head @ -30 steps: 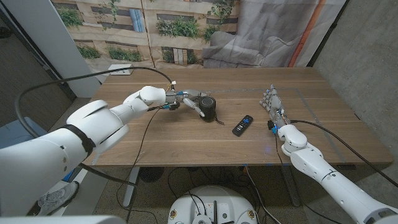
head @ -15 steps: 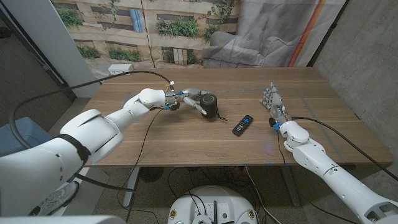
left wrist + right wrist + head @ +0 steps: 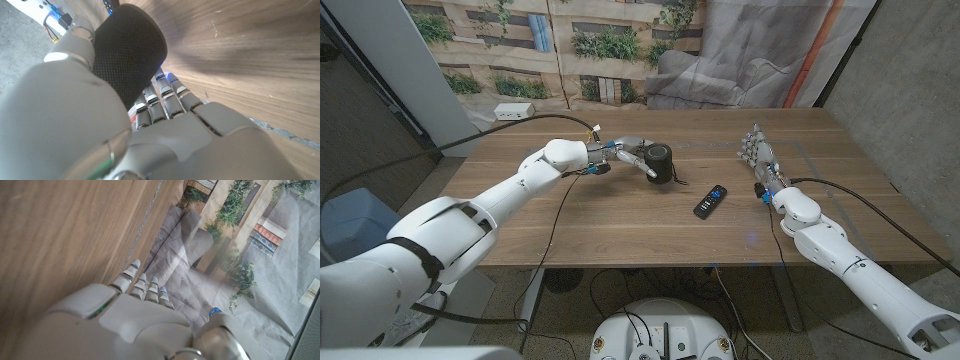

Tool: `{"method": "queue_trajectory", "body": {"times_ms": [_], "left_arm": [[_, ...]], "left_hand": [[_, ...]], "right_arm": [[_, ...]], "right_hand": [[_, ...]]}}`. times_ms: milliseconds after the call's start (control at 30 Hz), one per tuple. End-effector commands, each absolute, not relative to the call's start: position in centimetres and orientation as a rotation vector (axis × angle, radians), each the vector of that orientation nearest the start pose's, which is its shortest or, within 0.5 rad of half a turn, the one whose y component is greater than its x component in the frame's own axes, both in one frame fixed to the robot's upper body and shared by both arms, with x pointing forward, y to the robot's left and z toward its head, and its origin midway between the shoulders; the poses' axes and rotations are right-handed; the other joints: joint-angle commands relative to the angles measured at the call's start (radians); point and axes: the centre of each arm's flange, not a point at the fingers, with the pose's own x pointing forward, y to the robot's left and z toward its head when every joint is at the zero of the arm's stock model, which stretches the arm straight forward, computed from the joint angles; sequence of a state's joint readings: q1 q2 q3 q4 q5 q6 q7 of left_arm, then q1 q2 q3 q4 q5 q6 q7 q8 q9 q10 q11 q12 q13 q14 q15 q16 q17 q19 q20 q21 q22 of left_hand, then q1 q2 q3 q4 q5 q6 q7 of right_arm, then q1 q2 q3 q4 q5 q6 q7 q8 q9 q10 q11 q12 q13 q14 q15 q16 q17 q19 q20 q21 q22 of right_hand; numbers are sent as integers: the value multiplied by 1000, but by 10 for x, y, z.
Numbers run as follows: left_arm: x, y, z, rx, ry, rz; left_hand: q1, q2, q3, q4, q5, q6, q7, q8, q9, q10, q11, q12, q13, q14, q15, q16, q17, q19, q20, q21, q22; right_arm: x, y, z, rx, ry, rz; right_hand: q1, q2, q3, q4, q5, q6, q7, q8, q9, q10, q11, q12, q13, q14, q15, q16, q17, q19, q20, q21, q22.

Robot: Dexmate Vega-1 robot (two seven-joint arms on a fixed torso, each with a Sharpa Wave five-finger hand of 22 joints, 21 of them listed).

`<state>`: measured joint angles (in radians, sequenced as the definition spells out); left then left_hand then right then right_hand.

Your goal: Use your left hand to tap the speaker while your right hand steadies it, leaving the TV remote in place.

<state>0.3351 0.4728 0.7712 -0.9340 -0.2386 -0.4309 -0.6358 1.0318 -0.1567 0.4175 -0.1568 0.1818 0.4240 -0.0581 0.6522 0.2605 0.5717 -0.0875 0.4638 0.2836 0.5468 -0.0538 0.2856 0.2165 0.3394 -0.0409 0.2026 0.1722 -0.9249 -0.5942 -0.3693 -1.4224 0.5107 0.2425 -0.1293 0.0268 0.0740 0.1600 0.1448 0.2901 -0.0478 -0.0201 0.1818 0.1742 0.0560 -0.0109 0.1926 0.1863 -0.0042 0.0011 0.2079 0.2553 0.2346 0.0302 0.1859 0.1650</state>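
Above the wooden table [image 3: 620, 225], the left hand [image 3: 625, 156] wraps its fingers around the black speaker [image 3: 659, 165], which is lifted. A dark TV remote [image 3: 711, 200] lies near it, apart from both hands. The right hand [image 3: 760, 160] stands well apart, fingers extended and holding nothing.

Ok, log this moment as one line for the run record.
left hand: touching speaker | right hand: open, apart from speaker | TV remote: untouched on table
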Motion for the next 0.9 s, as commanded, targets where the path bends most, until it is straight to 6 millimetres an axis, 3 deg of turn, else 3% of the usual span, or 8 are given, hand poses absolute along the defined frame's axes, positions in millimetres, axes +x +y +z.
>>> {"method": "queue_trajectory", "body": {"times_ms": [33,600,900], "left_arm": [[672,151,43,746,-488,-877],[675,146,31,559,-364,-947],[677,132,34,481,-338,-1018]], "left_hand": [[45,106,-10,-1,4,72,-44,126,44,157,-125,62,138,14,-165,8,5,19,-75,7,2],[51,127,-31,-4,6,95,-37,153,45,180,-123,64,151,49,-166,27,12,38,-82,9,3],[53,134,-41,-5,7,107,-34,159,36,193,-123,64,155,62,-167,35,15,45,-84,9,3]], "right_arm": [[627,-311,-33,-214,-630,97],[611,-323,-33,-380,-679,127],[599,-325,-34,-453,-754,118]], "right_hand": [[-1,33,5,3,6,7,-5,12,3,18,1,7,3,8,-9,10,-1,4,-9,4,3],[4,22,3,-4,5,30,-6,17,2,39,8,11,3,30,-14,15,-6,23,-15,8,2],[0,6,-6,-6,4,53,-3,20,2,69,16,18,3,63,-15,26,-9,48,-17,13,2]]}}
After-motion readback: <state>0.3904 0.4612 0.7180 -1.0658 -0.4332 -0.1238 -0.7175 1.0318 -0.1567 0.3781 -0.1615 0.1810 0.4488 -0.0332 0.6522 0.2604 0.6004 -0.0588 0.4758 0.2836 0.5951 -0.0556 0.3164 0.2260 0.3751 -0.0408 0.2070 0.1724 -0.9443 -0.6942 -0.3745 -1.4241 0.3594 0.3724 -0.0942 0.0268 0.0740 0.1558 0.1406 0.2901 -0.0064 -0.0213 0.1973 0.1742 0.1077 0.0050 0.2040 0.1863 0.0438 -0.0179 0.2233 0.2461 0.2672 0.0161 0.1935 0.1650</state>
